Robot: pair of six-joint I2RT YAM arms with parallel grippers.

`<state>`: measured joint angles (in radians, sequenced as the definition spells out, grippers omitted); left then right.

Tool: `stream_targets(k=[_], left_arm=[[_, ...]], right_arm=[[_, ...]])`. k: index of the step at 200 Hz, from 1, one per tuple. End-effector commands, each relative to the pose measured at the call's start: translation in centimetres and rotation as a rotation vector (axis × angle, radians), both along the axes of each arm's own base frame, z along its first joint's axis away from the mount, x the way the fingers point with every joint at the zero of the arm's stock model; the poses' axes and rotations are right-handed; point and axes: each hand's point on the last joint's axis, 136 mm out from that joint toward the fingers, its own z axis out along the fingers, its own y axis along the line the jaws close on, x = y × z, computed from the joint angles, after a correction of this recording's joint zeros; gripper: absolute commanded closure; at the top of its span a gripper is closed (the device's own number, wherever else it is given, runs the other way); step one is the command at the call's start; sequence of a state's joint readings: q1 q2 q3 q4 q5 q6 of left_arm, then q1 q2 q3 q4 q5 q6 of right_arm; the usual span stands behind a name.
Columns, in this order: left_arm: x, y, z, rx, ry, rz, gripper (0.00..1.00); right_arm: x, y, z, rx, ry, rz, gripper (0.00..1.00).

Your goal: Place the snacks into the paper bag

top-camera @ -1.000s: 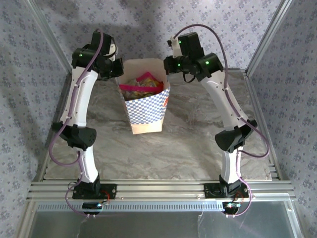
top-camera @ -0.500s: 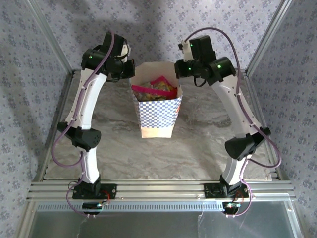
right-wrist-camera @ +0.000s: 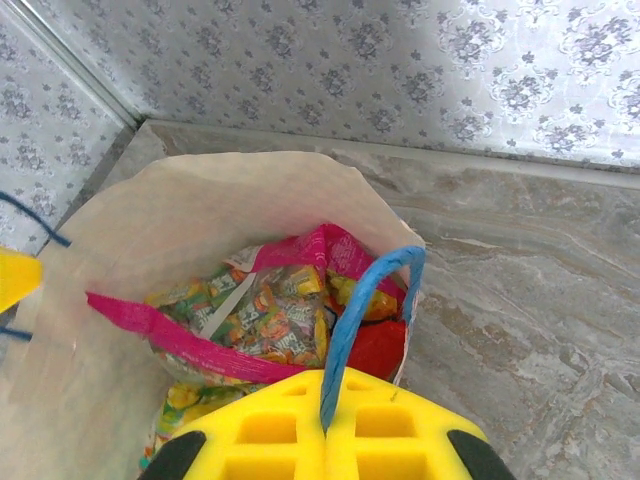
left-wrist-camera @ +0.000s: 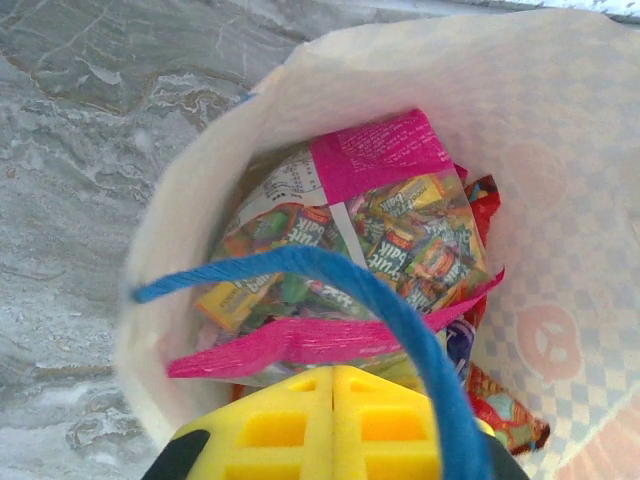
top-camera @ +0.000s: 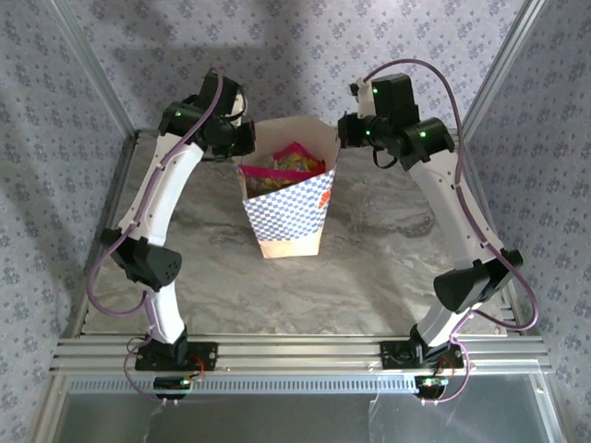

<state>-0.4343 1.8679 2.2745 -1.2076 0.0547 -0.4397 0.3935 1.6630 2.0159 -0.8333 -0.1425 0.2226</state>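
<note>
Snacks [left-wrist-camera: 400, 240] bagged, both claws closed at the cords

Paper bag [top-camera: 288, 208] stands mid-table between the arms, leaning slightly, mouth open; a magenta packet [left-wrist-camera: 375, 155] and a red packet [right-wrist-camera: 380, 350] lie inside among the others. Left gripper [left-wrist-camera: 333, 372] has its yellow pads pressed together, with the left handle [left-wrist-camera: 330, 265] running down across them, apparently pinched. Right gripper [right-wrist-camera: 325, 385] is clamped on the right handle [right-wrist-camera: 365, 290], whose cord enters the seam between its pads. The risk, as I judge it: arms pulling apart or unevenly would strain the cords, tear the paper rim, or tip the bag and spill packets onto the table [top-camera: 388, 268].
</note>
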Motion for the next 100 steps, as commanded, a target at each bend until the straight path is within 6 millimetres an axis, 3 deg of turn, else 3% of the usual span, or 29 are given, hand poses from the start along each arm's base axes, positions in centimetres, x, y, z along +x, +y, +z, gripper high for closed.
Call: stream_targets(k=[1, 24, 64, 100], left_arm=[[-1.0, -0.8, 5.6, -0.113, -0.135, -0.019, 0.99], [-1.3, -1.0, 5.3, -0.119, -0.117, -0.027, 0.97], [-1.1, -0.7, 3.7, -0.092, -0.081, -0.016, 0.94], [-1.0, -0.1, 3.6, -0.081, -0.072, -0.001, 0.77]], right_arm=[[0.2, -0.4, 6.8, 0.097, -0.191, -0.009, 1.00], [-0.4, 0.0, 6.8, 0.106, -0.181, 0.021, 1.00], [-1.7, 0.5, 4.6, 0.090, -0.130, 0.049, 1.00], [-2.9, -0.1, 3.8, 0.059, -0.134, 0.035, 1.00]])
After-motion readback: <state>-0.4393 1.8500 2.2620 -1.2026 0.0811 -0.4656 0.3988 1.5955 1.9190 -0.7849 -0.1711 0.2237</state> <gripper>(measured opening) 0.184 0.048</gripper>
